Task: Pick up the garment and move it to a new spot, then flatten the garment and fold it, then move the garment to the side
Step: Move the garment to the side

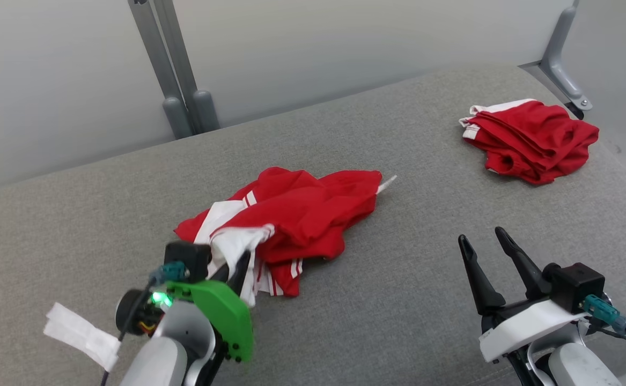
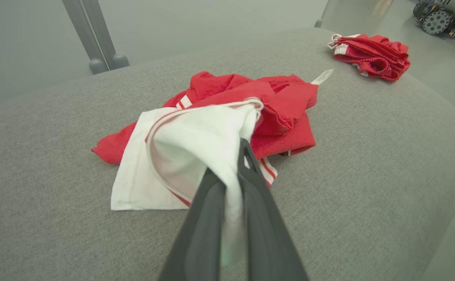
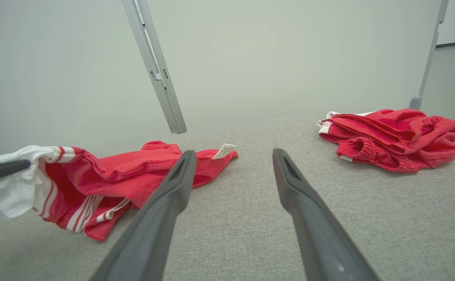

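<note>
Garment [image 1: 296,214], red with white stripes and a white panel: lying crumpled near the middle of the grey padded surface [image 1: 398,300], its near-left corner being held up off the padding. Left gripper [image 1: 236,271]: fingers pressed together, pinching a bunch of the white panel; in the left wrist view the cloth is running down between the two fingers. Right gripper [image 1: 481,235]: fingers spread wide, holding nothing, hovering over bare padding to the right, well apart from the garment. Label [image 1: 387,184]: white, sticking out at the garment's far edge. Second red garment [image 1: 530,139]: bundled at the far right corner, well apart from the first. Grey posts [image 1: 178,80]: standing behind the surface. Step in hand, as judged: briefly pulling the garment by its corner, with letting go coming next. Handling notes: the pinch is taking only a bunch at one corner, so most of the weight is probably resting on the padding. Lifting straight up and slowly, until the trailing red cloth is hanging free, is looking better than dragging, since the woven padding is likely catching the fabric. The white panel may be pulling away from the red part under load, so watching for slip is advisable. Setting down on the bare stretch in front, away from the second bundle, is leaving room for flattening.
</note>
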Controlling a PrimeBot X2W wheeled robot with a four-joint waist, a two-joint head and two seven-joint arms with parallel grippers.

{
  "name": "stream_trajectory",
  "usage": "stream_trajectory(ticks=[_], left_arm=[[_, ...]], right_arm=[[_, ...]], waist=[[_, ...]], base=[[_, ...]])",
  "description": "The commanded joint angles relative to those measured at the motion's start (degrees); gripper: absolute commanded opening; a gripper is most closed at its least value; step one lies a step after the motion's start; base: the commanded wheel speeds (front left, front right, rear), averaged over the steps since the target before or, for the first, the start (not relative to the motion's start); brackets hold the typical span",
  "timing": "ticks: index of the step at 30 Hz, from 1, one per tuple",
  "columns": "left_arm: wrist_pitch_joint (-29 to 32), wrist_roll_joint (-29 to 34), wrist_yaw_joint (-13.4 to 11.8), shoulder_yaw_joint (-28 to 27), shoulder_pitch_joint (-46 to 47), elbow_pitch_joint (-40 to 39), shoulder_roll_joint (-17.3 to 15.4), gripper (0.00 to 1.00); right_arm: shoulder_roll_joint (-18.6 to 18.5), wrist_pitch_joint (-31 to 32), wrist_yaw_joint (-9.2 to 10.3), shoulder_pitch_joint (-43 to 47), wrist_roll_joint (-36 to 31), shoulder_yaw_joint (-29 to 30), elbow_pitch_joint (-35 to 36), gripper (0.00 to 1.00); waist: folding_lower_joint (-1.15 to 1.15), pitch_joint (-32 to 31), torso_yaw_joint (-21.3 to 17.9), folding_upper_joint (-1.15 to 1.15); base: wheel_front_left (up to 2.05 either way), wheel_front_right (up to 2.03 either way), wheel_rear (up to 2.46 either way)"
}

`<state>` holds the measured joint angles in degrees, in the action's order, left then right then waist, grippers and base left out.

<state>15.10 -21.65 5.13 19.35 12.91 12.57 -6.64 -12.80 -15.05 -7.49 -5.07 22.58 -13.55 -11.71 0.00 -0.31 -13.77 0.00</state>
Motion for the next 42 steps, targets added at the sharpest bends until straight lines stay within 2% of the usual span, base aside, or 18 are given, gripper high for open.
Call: stream_trajectory(ticks=[1,6,7,8,9,14,18,22,29,35,39,42], left_arm=[[-1.94,1.04,0.25,0.25,-1.06,2.36,-0.62,0.00],[-10.41,4.01,-0.61,1.75,-1.57,13.44,-0.36,0.00],[-11.97,4.47,-0.52,1.99,-0.89,14.82,-0.16,0.07],[-13.39,4.96,-0.35,2.43,-0.18,16.58,0.01,0.40],[-14.54,5.00,-0.22,2.67,0.32,18.25,0.26,1.00],[-18.94,4.77,-0.26,2.51,2.60,22.18,0.78,1.00],[-21.39,3.79,-0.88,1.26,2.87,21.20,0.26,1.00],[-23.36,2.00,-2.25,-1.18,0.67,16.71,-1.00,1.00],[-26.66,0.66,-6.60,-5.69,-5.23,6.77,-2.88,1.00],[-29.84,0.41,-9.29,-8.84,-10.73,1.75,-1.96,1.00],[-30.33,1.58,-9.96,-11.03,-13.24,-0.32,-0.92,1.00],[-30.26,2.68,-9.34,-12.43,-14.48,-1.49,-0.09,1.00]], right_arm=[[-0.23,-0.17,0.00,0.20,0.29,0.12,-0.04,1.00],[-0.85,-0.17,0.00,0.01,0.49,-0.27,-0.42,1.00],[-0.95,-0.17,0.00,-0.05,0.50,-0.45,-0.53,1.00],[-1.05,-0.17,0.00,-0.10,0.44,-0.69,-0.70,1.00],[-1.17,-0.17,0.00,-0.18,0.42,-0.89,-0.88,1.00],[-1.70,-0.17,0.00,-0.19,0.51,-1.33,-1.22,1.00],[-2.10,-0.17,0.00,0.32,0.52,-1.44,-1.14,1.00],[-2.35,-0.17,0.00,1.00,0.52,-1.21,-0.80,1.00],[-1.96,-0.17,0.00,1.91,0.34,-0.57,0.46,1.00],[-1.07,-0.17,0.00,2.95,-0.35,1.86,1.76,1.00],[-0.33,-0.17,0.00,3.66,-1.35,3.96,1.79,1.00],[0.26,-0.17,0.00,3.58,-2.12,4.95,2.05,1.00]], waist=[[0.00,0.78,-0.47,0.00],[0.00,1.23,0.16,0.00],[0.00,1.25,0.37,0.00],[0.00,1.25,0.69,0.00],[0.00,1.19,0.98,0.00],[0.00,0.44,2.27,0.00],[0.00,-0.55,3.17,0.00],[0.00,-1.40,3.97,0.00],[0.00,-1.81,4.91,0.00],[0.00,-1.59,4.89,0.00],[0.00,-1.01,4.83,0.00],[0.00,-0.50,4.75,0.00]], base=[[0.00,0.00,0.00],[0.00,0.00,0.00],[0.00,0.00,0.00],[0.00,0.00,0.00],[0.00,0.00,0.00],[0.00,0.00,0.00],[0.00,0.00,0.00],[0.00,0.00,0.00],[0.00,0.00,0.00],[0.00,0.00,0.00],[0.00,0.00,0.00],[0.00,0.00,0.00]])
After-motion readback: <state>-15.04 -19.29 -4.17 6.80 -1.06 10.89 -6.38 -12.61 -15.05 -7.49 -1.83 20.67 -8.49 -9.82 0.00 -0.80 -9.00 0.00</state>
